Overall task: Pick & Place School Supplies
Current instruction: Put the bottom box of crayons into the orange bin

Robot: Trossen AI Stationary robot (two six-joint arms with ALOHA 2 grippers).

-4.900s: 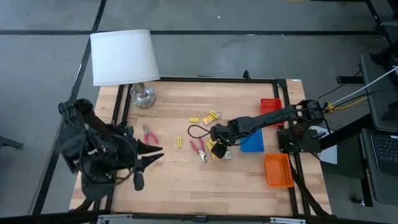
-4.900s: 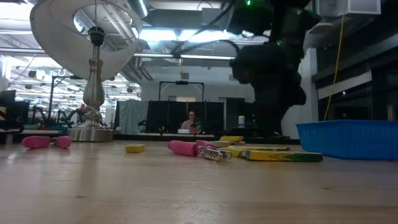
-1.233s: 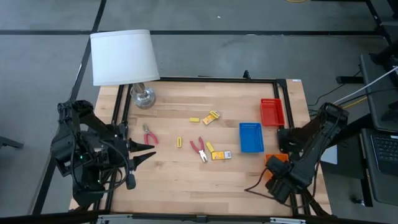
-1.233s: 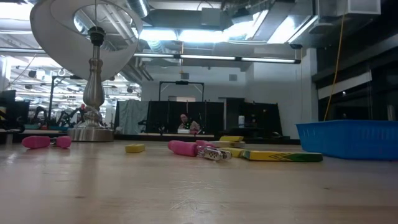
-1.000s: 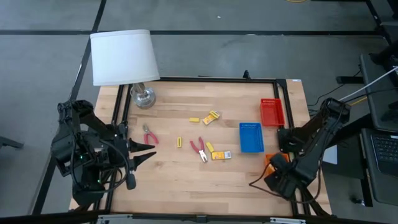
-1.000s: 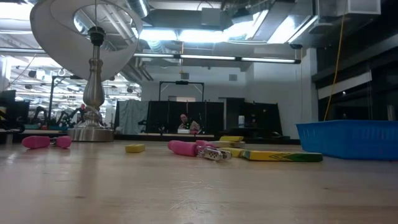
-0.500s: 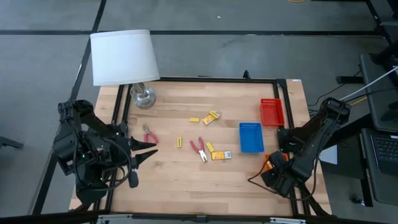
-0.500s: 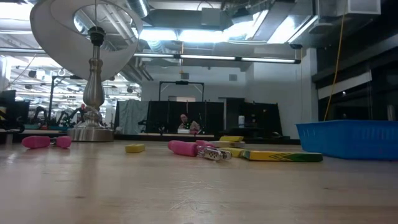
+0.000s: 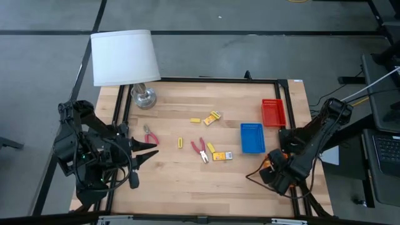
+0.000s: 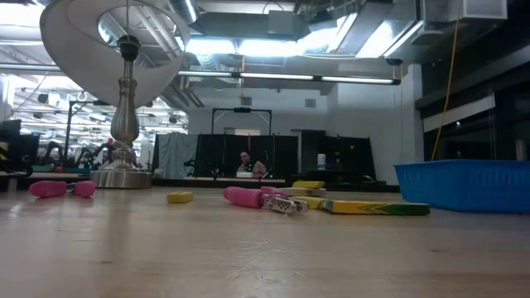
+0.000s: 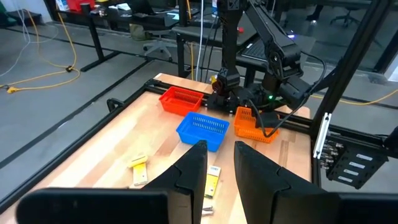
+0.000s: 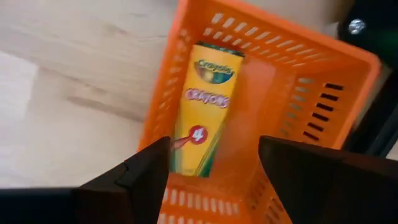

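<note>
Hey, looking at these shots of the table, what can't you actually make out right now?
- High view: the orange tray is mostly covered by the right gripper; the crayon pack inside shows only in the right wrist view.
- Low view: neither arm shows; the orange tray is out of sight.
- High view: print on the yellow packs is too small to read.
- Left wrist view: the lamp is out of frame.

My right gripper (image 12: 211, 165) hangs over the tray (image 12: 292, 81) at the table's (image 9: 187, 181) right edge near its front corner, and a crayon pack (image 12: 205, 106) lies flat inside that tray. A second tray (image 9: 252, 137) sits behind it, farther in from the edge, and a third (image 9: 272, 112) sits behind that, near the right edge. Mid-table lie pliers (image 9: 199, 149) with two packs (image 9: 219, 154) just to their right; another pack (image 9: 213, 117) lies behind them. A second pair of pliers (image 9: 150, 134) lies toward the left edge, just beside my left gripper (image 9: 145, 153). The lamp (image 9: 142, 95) stands at the back left corner.
</note>
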